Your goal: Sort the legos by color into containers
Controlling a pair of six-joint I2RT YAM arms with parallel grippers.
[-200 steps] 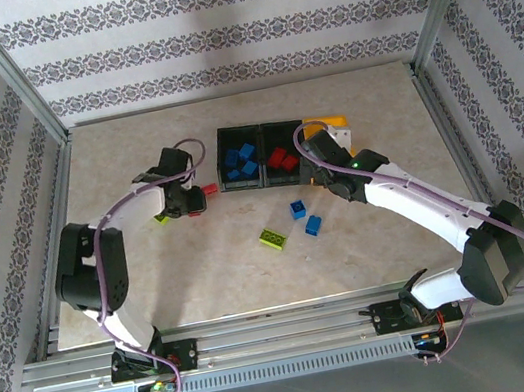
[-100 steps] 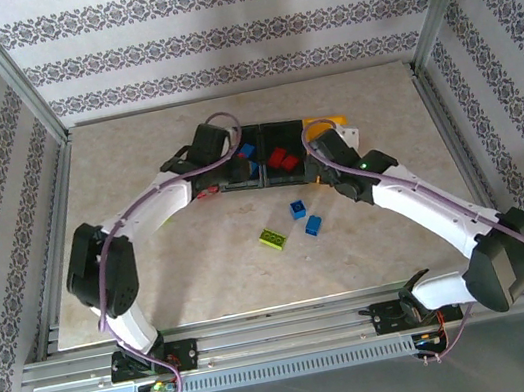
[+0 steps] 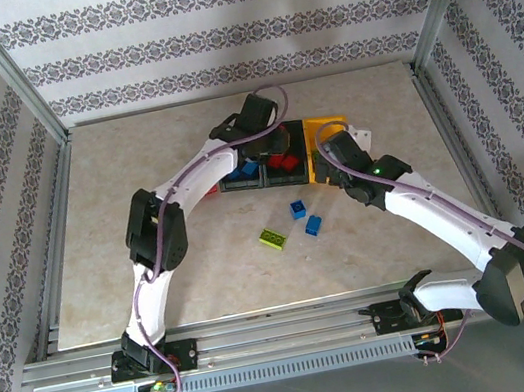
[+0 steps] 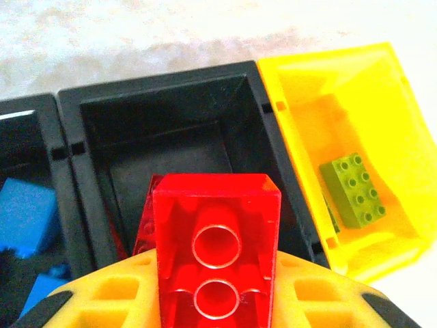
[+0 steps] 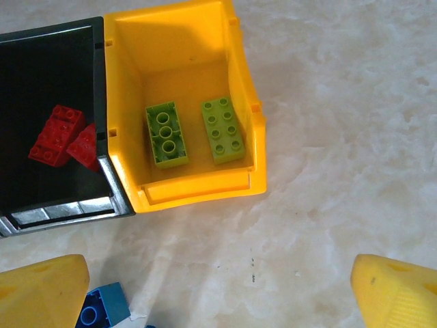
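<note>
Off to the left of the left hand (image 4: 217,297) sits the left black bin (image 4: 20,147), with blue bricks (image 4: 26,213) lying in it. The left hand is clamped on a red brick (image 4: 217,239). The yellow fingers (image 4: 102,301) press the brick's two sides, and its hollow underside faces the wrist camera. Right below and ahead of this hand lies the middle black bin (image 4: 171,116).

To the hand's right stands the yellow bin (image 5: 252,183), joined to the black ones, with two lime green bricks (image 5: 166,134) side by side on its floor. The right hand (image 5: 218,301) hovers over the bare table (image 5: 341,137) just short of the yellow bin. Its fingers are spread wide apart with nothing between them. Ahead of it and to its left, red bricks (image 5: 58,133) rest in the middle black bin. A blue brick (image 5: 102,311) lies on the table just beside the right hand's left finger.

In the top view, another blue brick (image 3: 297,209) and a loose lime brick (image 3: 272,239) lie nearer the arm bases, left of the right hand.
</note>
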